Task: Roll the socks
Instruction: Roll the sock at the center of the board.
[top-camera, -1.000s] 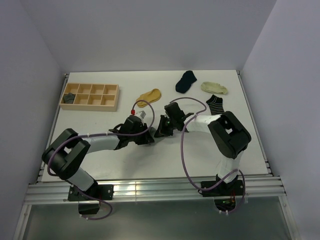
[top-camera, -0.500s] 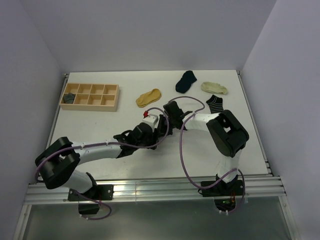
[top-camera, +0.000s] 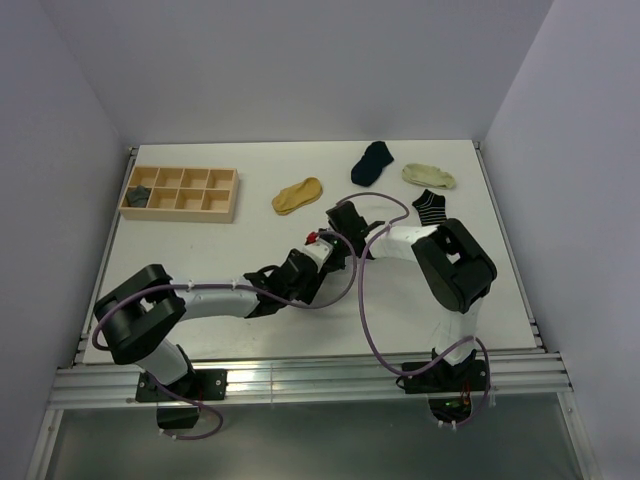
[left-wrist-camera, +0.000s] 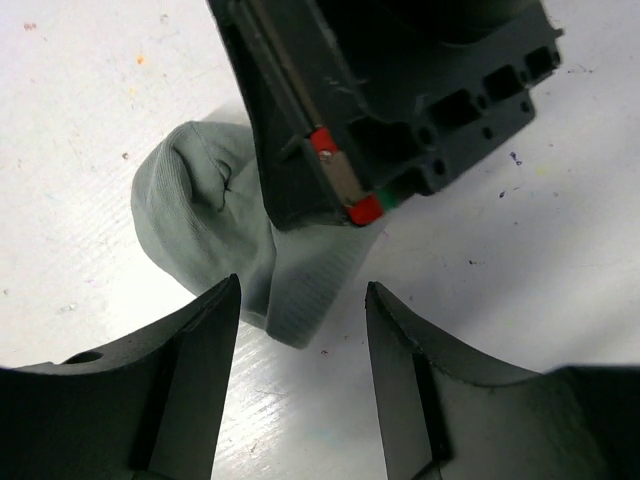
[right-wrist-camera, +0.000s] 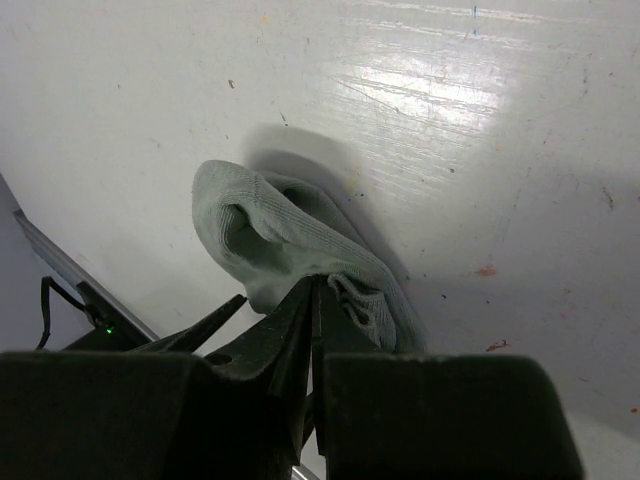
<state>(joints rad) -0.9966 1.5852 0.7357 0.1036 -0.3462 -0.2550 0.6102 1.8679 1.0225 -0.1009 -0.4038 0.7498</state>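
A light grey ankle sock (right-wrist-camera: 290, 240) lies bunched on the white table. My right gripper (right-wrist-camera: 315, 290) is shut on its cuff edge. In the left wrist view the sock (left-wrist-camera: 215, 220) pokes out from under the right gripper's black body (left-wrist-camera: 400, 90). My left gripper (left-wrist-camera: 298, 300) is open, its fingers either side of the sock's ribbed end and just above the table. In the top view both grippers meet mid-table, the left (top-camera: 318, 262) and the right (top-camera: 333, 250), and they hide the sock.
A mustard sock (top-camera: 298, 195), navy sock (top-camera: 373, 162), cream sock (top-camera: 429, 176) and striped sock (top-camera: 432, 208) lie at the back. A wooden compartment tray (top-camera: 181, 193) at back left holds a dark grey sock (top-camera: 138, 196) in its left cell.
My left arm has turned its gripper, keeping it up against the right gripper. The right gripper has stayed nearly in place.
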